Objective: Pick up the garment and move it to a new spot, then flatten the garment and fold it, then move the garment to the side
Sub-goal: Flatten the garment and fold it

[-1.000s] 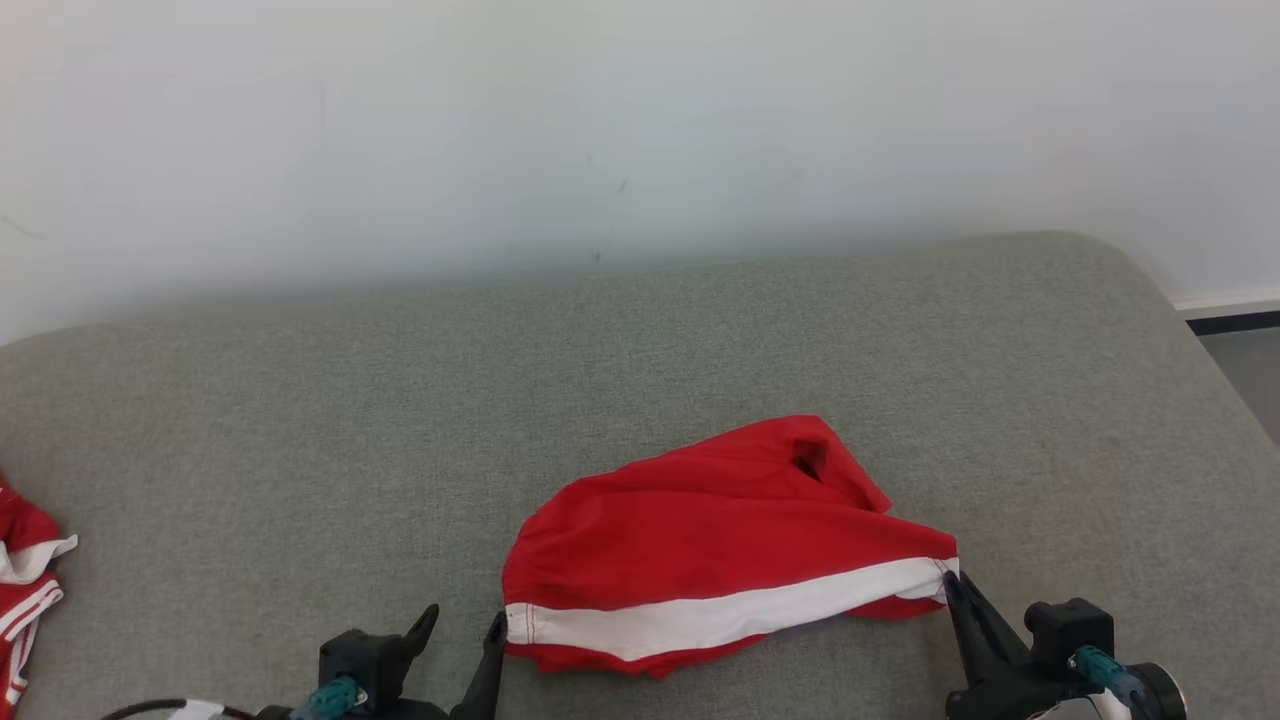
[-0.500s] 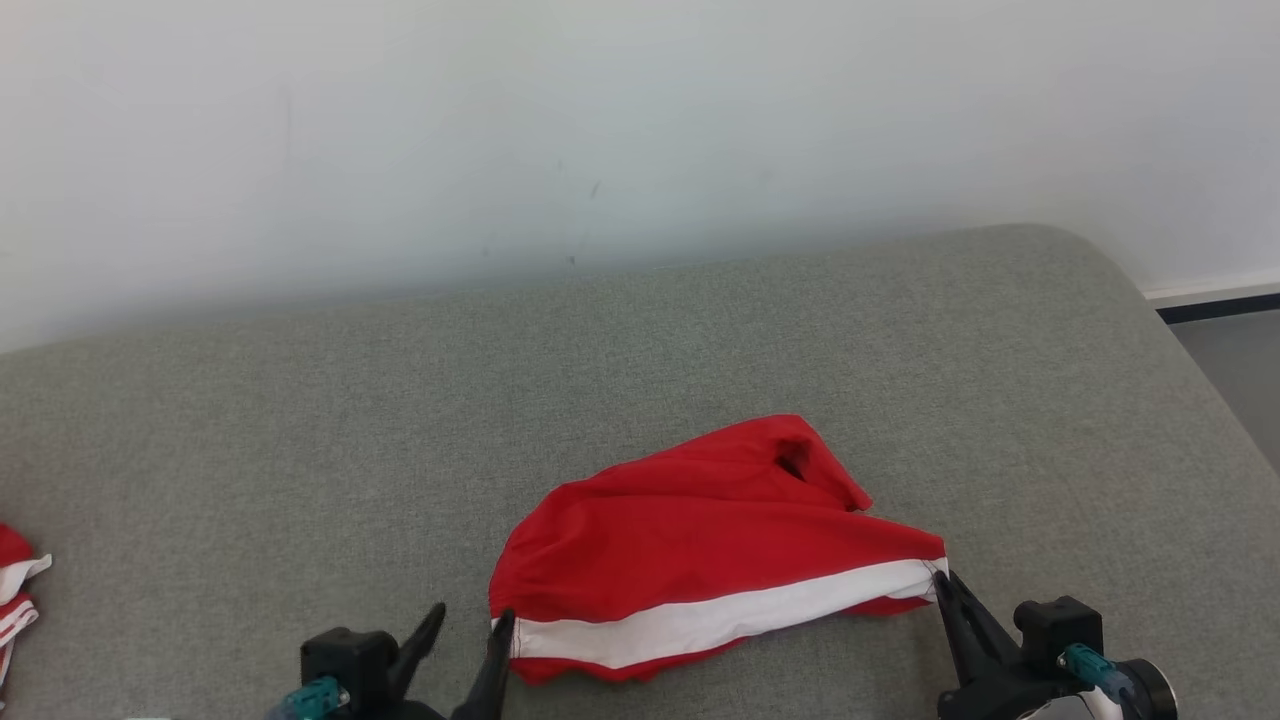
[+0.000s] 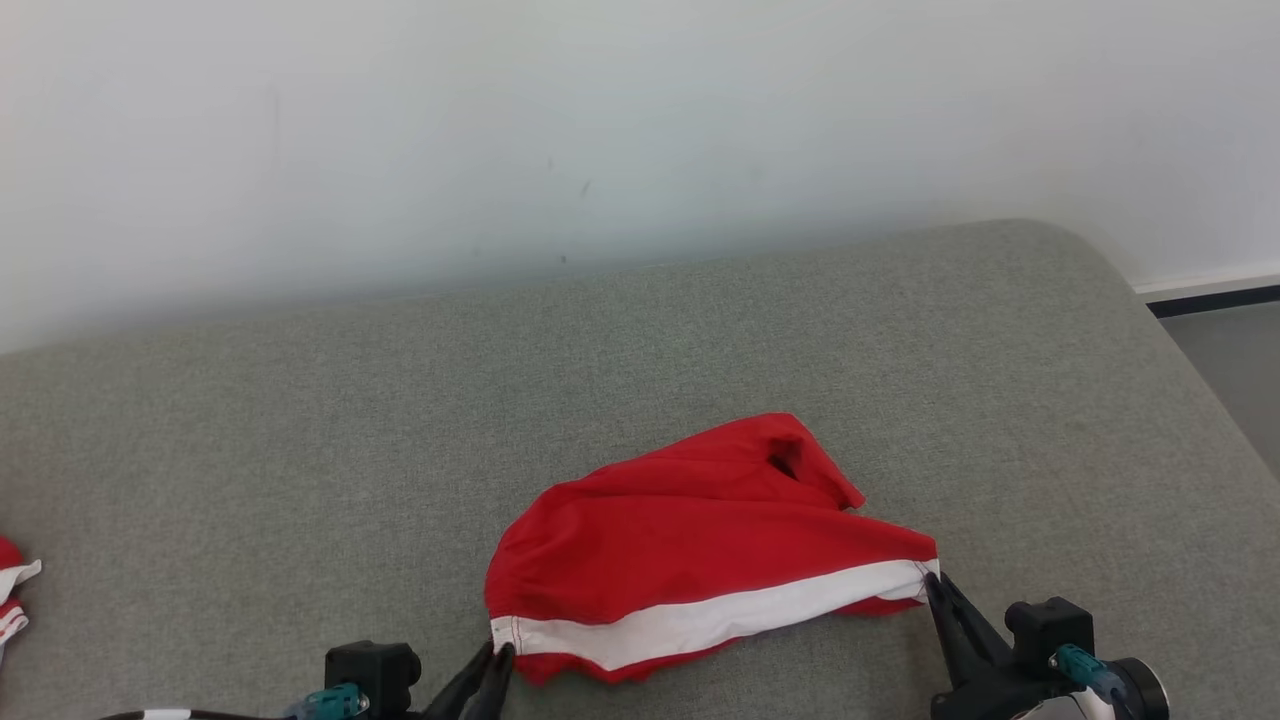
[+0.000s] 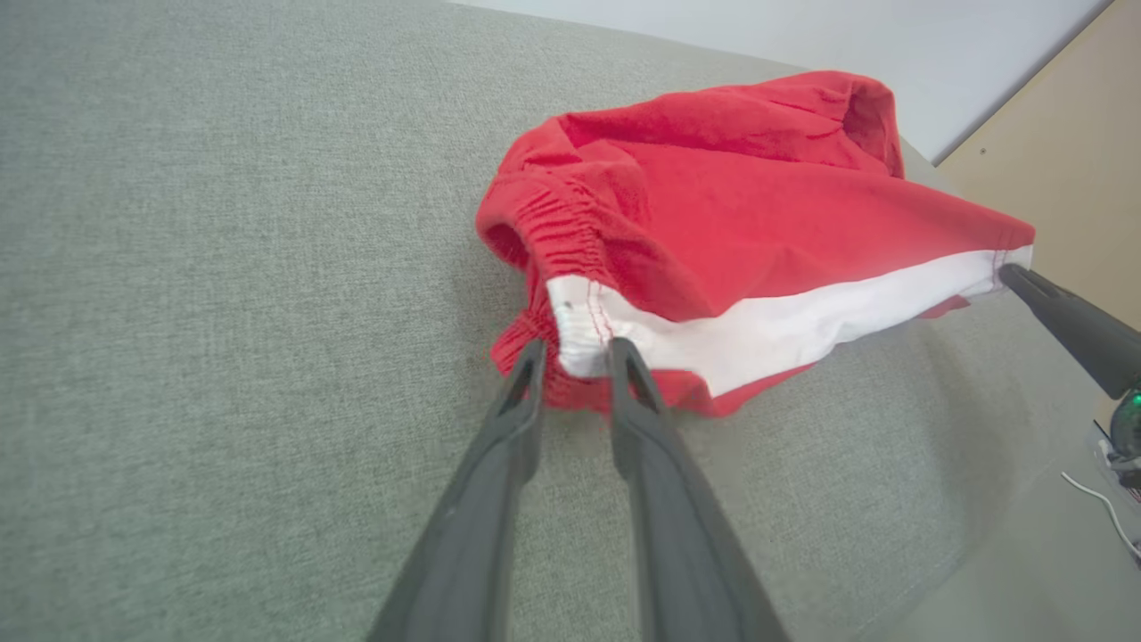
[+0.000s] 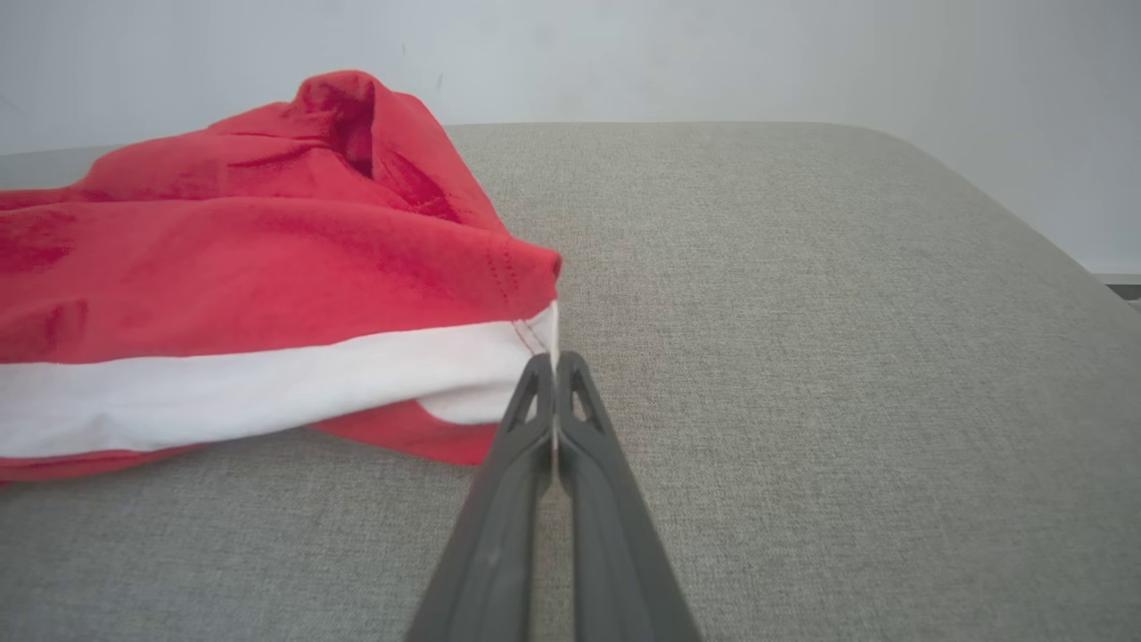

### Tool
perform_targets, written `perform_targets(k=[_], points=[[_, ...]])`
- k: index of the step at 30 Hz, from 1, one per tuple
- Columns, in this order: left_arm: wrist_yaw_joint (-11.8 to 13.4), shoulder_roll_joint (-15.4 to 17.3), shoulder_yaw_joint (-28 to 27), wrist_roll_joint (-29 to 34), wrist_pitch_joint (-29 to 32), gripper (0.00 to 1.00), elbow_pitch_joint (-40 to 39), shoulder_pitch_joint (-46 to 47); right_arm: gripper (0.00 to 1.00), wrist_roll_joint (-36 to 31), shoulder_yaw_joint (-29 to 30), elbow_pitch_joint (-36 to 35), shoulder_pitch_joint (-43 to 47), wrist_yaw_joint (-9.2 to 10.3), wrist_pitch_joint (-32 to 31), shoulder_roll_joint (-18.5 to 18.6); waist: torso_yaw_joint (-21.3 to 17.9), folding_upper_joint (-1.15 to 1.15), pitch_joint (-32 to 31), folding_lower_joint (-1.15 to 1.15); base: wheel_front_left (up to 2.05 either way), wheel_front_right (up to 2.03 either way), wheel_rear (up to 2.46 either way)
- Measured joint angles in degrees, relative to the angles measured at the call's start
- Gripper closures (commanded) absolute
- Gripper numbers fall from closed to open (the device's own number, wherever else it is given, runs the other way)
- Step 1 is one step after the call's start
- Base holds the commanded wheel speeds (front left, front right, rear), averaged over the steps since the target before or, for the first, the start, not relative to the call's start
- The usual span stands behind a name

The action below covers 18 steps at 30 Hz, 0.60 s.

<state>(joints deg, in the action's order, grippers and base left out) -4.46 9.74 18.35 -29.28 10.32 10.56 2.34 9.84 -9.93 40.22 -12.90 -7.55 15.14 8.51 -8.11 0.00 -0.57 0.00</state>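
Head view: red shorts (image 3: pixel 700 540) with a white side stripe lie in a loose heap on a grey upholstered cushion (image 3: pixel 300 450), toward its near edge and a little right of the middle, with a pale wall (image 3: pixel 600 120) behind. The stripe runs along the near side of the heap, and a dark opening in the cloth faces up at the far side. The left gripper (image 3: pixel 497 655) is at the gathered elastic end of the stripe. In the left wrist view its two fingers stand a narrow way apart, one on each side of the white corner. Cloth fills the gap, but I cannot tell whether they press it. The right gripper (image 3: pixel 932 585) is at the other end of the stripe. In the right wrist view its fingers are drawn together, with the white hem corner pinched at the tips and a thin line of cloth showing between them. A second piece of red and white cloth (image 3: pixel 10 590) lies at the cushion's far left edge, well apart from the shorts.
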Motion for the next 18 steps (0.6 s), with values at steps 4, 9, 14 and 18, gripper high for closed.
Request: perform_targets(k=[4,9,14,18], points=[[-0.68,-0.40,0.20,-1.77,-0.21,1.00,0.09,0.42,1.00,0.18,-0.34,0.07,-0.01,0.00,0.00,0.21,0.00,0.00,-0.15,0.00,0.00,0.00,0.00],[-2.16,-1.40,0.02,-7.82,0.09,1.00,0.04,1.83,1.00,0.34,-0.51,-1.26,-0.38,0.00,0.00,0.91,0.15,0.00,-0.52,0.00,0.00,0.00,0.00],[-2.68,-1.13,-1.48,-14.43,-0.24,1.00,-2.48,3.89,1.00,0.93,-0.49,-5.35,-1.27,0.00,-0.01,1.78,0.02,0.00,-1.00,0.00,0.00,0.00,0.00],[-2.70,0.05,-3.65,-20.33,-0.07,1.00,-5.66,5.95,1.00,1.32,-0.18,-10.38,-2.32,0.00,0.00,2.72,-0.09,0.00,-1.34,0.00,0.00,0.00,0.00]])
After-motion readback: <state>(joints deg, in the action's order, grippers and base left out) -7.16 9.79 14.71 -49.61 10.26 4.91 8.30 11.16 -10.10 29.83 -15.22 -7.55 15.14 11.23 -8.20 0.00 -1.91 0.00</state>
